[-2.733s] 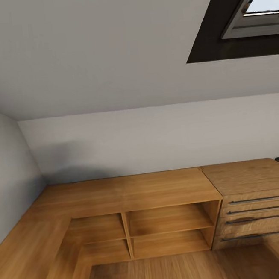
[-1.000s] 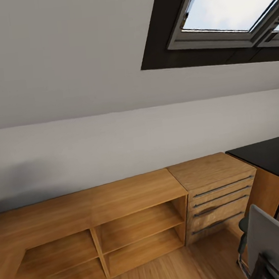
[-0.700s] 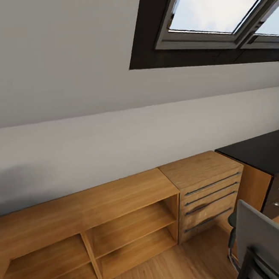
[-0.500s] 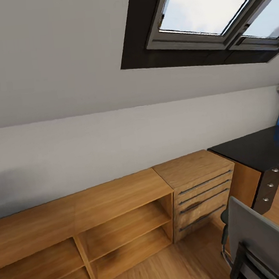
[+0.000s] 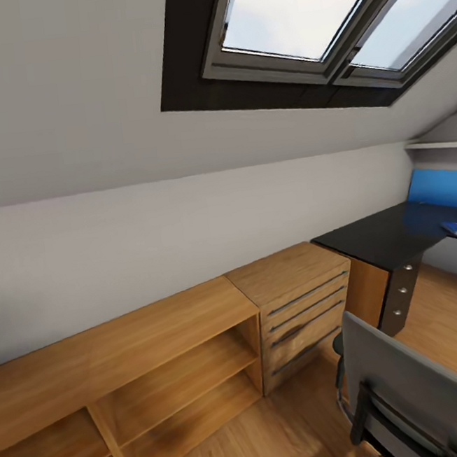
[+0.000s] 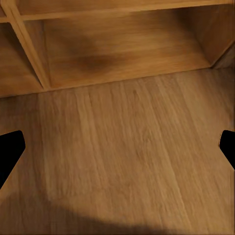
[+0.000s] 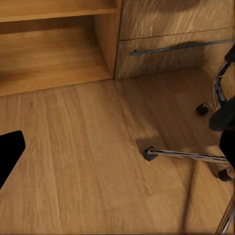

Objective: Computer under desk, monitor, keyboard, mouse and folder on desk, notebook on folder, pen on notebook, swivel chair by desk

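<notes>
My head swung steadily to the right, so the whole picture slid left; the furniture itself did not move. The open wooden shelf unit (image 5: pixel 132 379), once central, ended up lower and further left, and the light wooden dresser moved from the right edge to near the centre. The skylight (image 5: pixel 305 16) grew from a corner sliver to a wide double pane. The desk (image 5: pixel 391 236) came into sight, then its drawer knobs, a blue panel (image 5: pixel 444 188) behind it and a small blue thing lying on it. The swivel chair (image 5: pixel 407 385) rose from the lower right corner.
</notes>
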`<state>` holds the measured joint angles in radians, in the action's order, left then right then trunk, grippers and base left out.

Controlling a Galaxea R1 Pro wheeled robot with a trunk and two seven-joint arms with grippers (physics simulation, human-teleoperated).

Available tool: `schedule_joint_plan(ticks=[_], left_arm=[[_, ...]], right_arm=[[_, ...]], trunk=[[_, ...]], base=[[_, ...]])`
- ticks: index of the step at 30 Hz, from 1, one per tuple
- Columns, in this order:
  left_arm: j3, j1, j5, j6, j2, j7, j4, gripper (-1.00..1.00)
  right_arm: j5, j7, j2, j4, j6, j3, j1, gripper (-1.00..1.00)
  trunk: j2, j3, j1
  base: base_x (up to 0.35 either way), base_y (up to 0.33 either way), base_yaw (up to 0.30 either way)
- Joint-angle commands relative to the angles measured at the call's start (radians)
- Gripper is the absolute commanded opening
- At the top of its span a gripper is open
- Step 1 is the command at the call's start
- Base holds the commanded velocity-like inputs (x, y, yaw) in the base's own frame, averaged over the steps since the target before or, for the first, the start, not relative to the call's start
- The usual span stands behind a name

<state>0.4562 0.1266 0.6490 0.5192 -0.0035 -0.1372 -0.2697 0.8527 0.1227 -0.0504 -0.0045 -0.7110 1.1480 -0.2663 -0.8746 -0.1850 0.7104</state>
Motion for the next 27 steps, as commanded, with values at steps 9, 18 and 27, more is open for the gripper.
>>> schedule_joint_plan(ticks=[9, 18, 27], left_arm=[[0.008, 0.001, 0.004, -0.002, 0.001, -0.009, -0.001, 1.0], [0.013, 0.001, -0.007, -0.005, -0.01, -0.008, -0.004, 1.0], [0.017, 0.001, -0.009, -0.004, -0.015, -0.008, -0.005, 1.0]], right_arm=[[0.0, 0.01, 0.0, 0.0, 0.001, 0.006, -0.001, 1.0], [0.0, 0.01, 0.0, 0.0, 0.001, 0.007, -0.001, 1.0], [0.0, 0.01, 0.0, 0.0, 0.0, 0.006, -0.001, 1.0]], trunk=[[-0.064, -0.03, 0.035], [-0.127, -0.058, 0.069], [-0.19, -0.086, 0.104]], base=[[0.0, 0.0, -0.258], [0.0, 0.0, -0.258], [0.0, 0.0, -0.258]])
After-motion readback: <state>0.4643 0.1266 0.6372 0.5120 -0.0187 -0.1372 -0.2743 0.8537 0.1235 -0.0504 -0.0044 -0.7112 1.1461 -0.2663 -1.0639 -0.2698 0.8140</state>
